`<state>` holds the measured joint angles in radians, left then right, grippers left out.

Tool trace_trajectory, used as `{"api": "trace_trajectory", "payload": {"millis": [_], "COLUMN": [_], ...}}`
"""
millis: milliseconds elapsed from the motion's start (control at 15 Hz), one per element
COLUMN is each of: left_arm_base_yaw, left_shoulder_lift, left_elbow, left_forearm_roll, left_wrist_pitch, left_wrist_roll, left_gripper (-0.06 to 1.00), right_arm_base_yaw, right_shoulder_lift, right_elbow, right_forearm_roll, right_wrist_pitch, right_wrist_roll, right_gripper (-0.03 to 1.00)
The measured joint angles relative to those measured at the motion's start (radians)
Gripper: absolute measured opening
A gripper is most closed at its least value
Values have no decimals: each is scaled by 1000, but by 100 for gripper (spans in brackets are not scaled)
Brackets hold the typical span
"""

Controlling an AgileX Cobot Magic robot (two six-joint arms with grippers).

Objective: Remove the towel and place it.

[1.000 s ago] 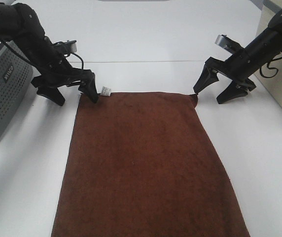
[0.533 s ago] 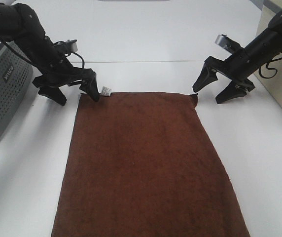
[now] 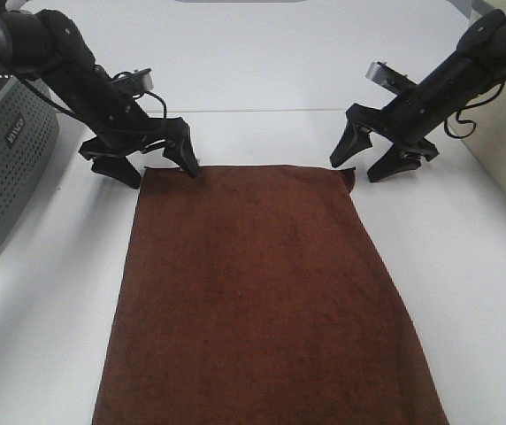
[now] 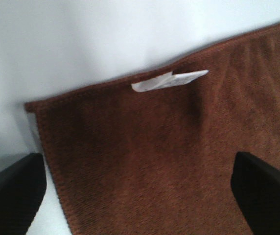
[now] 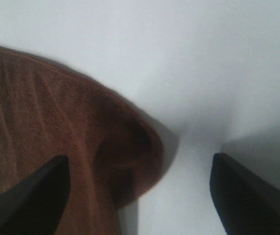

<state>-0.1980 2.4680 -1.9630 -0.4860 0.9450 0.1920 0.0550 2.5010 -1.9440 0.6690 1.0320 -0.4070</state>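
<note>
White table [image 3: 262, 71], brown towel [image 3: 262, 292] spread flat, grey basket [image 3: 5, 168] on left side

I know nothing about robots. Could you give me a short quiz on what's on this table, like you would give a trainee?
1. Fill in the blank: the jaws of the left gripper and the right gripper both stand ____.
2. True or false: the towel lies spread out on the table rather than heaped up.
3. The white tag on the towel's edge sits closest to:
A. the left gripper
B. the right gripper
C. neither, since it is at the opposite end of the towel from both

Key: 1. open. 2. True. 3. A, as the left wrist view shows the tag just ahead of that gripper's fingers.
</note>
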Motion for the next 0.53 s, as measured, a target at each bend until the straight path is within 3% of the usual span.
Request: {"api": "trace_trajectory", "payload": {"millis": [333, 400, 467, 533], "left_arm_base_yaw": [-20, -20, -20, -20], "left_shoulder_lift": [2, 4, 4, 7], "left_elbow": [0, 0, 0, 0], "left_forearm_roll": [-11, -11, -11, -11], "left_wrist_pitch": [-4, -4, -4, -4], "left_wrist_roll": [-4, -4, -4, -4], "left_gripper": [91, 87, 87, 76], "right_arm_base_yaw": [60, 60, 60, 60], "right_shoulder_lift": [5, 10, 10, 12], "right_elbow": [-1, -3, -3, -3], "right_forearm_roll": [5, -9, -9, -32], "right_wrist_pitch": [-32, -36, -36, -46], "right_wrist_roll": [0, 2, 2, 12], "right_gripper": [72, 64, 64, 53]}}
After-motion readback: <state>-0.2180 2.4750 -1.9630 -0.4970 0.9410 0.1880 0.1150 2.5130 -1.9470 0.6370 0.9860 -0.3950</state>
